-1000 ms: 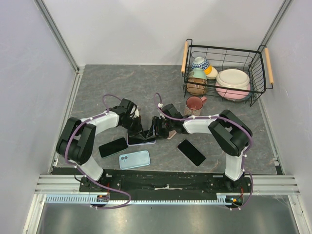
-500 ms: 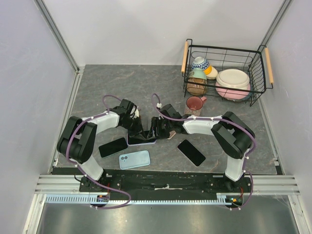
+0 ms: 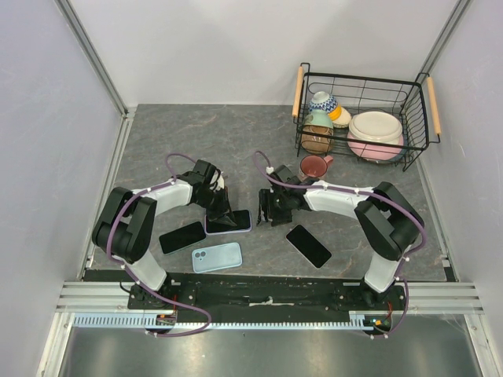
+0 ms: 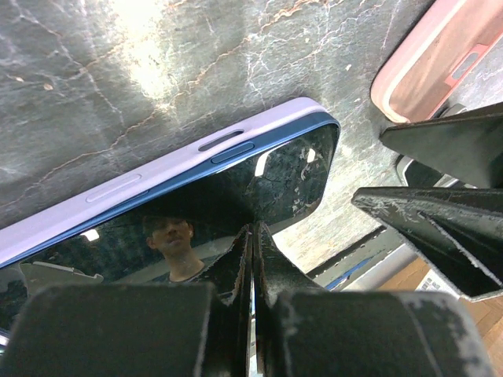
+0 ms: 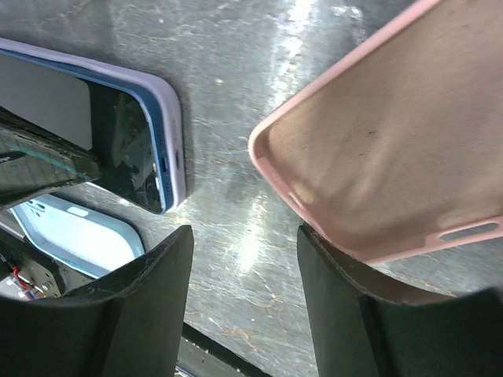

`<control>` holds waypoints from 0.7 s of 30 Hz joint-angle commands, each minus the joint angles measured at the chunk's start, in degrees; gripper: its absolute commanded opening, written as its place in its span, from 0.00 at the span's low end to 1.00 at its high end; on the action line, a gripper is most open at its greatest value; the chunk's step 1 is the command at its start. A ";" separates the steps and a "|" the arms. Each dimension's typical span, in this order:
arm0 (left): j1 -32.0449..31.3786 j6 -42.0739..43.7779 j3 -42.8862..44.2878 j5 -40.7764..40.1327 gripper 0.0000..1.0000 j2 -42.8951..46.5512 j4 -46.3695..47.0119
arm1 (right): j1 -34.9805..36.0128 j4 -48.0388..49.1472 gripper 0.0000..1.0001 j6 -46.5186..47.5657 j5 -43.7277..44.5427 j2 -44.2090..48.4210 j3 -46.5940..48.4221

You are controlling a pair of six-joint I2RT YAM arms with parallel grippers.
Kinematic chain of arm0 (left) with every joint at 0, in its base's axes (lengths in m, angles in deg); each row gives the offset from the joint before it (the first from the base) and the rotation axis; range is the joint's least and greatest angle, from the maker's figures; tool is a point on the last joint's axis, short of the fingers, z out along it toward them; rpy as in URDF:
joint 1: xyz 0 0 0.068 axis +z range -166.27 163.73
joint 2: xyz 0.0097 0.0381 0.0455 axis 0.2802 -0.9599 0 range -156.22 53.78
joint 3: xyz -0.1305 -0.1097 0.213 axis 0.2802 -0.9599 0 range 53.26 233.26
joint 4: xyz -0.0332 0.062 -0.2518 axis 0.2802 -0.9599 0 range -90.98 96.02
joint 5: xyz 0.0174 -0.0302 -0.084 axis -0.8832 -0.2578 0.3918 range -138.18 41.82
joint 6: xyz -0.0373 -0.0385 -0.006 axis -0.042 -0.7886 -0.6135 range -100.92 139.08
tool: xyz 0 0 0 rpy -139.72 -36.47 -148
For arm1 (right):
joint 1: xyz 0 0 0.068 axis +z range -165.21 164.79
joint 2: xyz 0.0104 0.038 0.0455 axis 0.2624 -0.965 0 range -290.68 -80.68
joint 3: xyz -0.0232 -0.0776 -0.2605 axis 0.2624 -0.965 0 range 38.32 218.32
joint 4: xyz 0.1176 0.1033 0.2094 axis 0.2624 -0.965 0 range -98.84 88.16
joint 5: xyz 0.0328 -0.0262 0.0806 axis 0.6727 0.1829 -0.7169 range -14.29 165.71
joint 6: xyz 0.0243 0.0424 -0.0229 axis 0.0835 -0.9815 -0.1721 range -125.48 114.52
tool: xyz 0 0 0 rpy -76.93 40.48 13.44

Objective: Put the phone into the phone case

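Note:
A phone with a blue frame (image 4: 259,169) sits in a lilac case (image 4: 157,169) on the table; it also shows in the top view (image 3: 238,223) and the right wrist view (image 5: 130,129). My left gripper (image 3: 222,210) is shut, with its tips (image 4: 251,236) pressed on the phone's screen. My right gripper (image 3: 269,212) is open and empty just right of that phone (image 5: 244,259). An empty pink case (image 5: 393,133) lies inside up, its edge over my right finger (image 5: 354,306). It also shows in the left wrist view (image 4: 440,63).
A light blue case (image 3: 217,257) and a bare black phone (image 3: 182,237) lie near the left arm. Another black phone (image 3: 308,246) lies to the right. A pink mug (image 3: 314,167) stands before a wire basket (image 3: 416,86) of bowls.
My right gripper has drawn back to the right, away from the lilac-cased phone and the left gripper. The left gripper stays pressed on the phone.

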 commanded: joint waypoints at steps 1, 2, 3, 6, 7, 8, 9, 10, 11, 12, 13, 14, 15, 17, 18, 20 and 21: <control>-0.35 1.01 -2.85 -10.58 0.02 -3.95 0.23 | -1.87 -4.95 0.64 2.72 2.24 1.47 -2.13; -0.35 1.19 -2.85 -10.49 0.02 -4.03 0.23 | -1.87 -4.69 0.64 2.90 1.97 1.56 -2.22; -0.26 1.10 -2.85 -10.58 0.02 -4.03 0.23 | -1.87 -4.07 0.64 3.16 0.75 1.73 -2.39; -0.44 1.28 -2.76 -10.40 0.02 -4.03 0.23 | -1.87 -1.96 0.64 2.64 -1.71 1.91 -2.75; -0.35 1.28 -2.76 -10.40 0.02 -3.95 0.23 | -1.87 -0.74 0.64 2.29 -3.20 1.82 -2.83; -0.35 1.28 -2.76 -10.40 0.02 -4.03 0.23 | -1.79 0.23 0.64 1.68 -4.43 1.56 -3.10; -0.35 1.36 -2.76 -10.40 0.02 -3.95 0.23 | -1.87 1.11 0.64 1.24 -5.58 1.38 -3.36; -0.35 1.28 -2.76 -10.49 0.02 -4.03 0.32 | -1.87 2.86 0.63 0.80 -7.24 1.12 -3.45; -0.35 1.36 -2.76 -10.40 0.02 -4.03 0.32 | -1.87 3.92 0.63 0.18 -8.04 0.60 -3.89; -0.44 1.45 -2.76 -10.49 0.02 -3.95 0.24 | -1.87 4.89 0.63 -0.26 -8.83 0.16 -3.98; -0.44 1.45 -2.67 -10.49 0.02 -4.12 0.23 | -1.87 6.72 0.63 -0.52 -10.41 -0.20 -4.15; -0.44 1.45 -2.67 -10.49 0.02 -4.12 0.32 | -1.87 7.53 0.62 -1.05 -11.03 -1.07 -4.15; -0.44 1.45 -2.58 -10.49 0.02 -4.04 0.24 | -1.79 8.23 0.61 -1.75 -11.65 -1.51 -4.07; -0.44 1.54 -2.58 -10.40 0.02 -4.12 0.32 | -1.79 9.82 0.59 -2.46 -12.70 -3.00 -3.72; -0.44 1.63 -2.58 -10.40 0.02 -4.04 0.32 | -1.79 10.17 0.58 -2.89 -12.88 -3.45 -3.45; -0.44 1.72 -2.58 -10.40 0.02 -4.12 0.23 | -1.79 11.40 0.55 -3.34 -13.67 -4.59 -2.84; -0.44 1.72 -2.50 -10.40 0.02 -4.21 0.15 | -1.70 11.49 0.54 -3.43 -13.76 -5.12 -2.57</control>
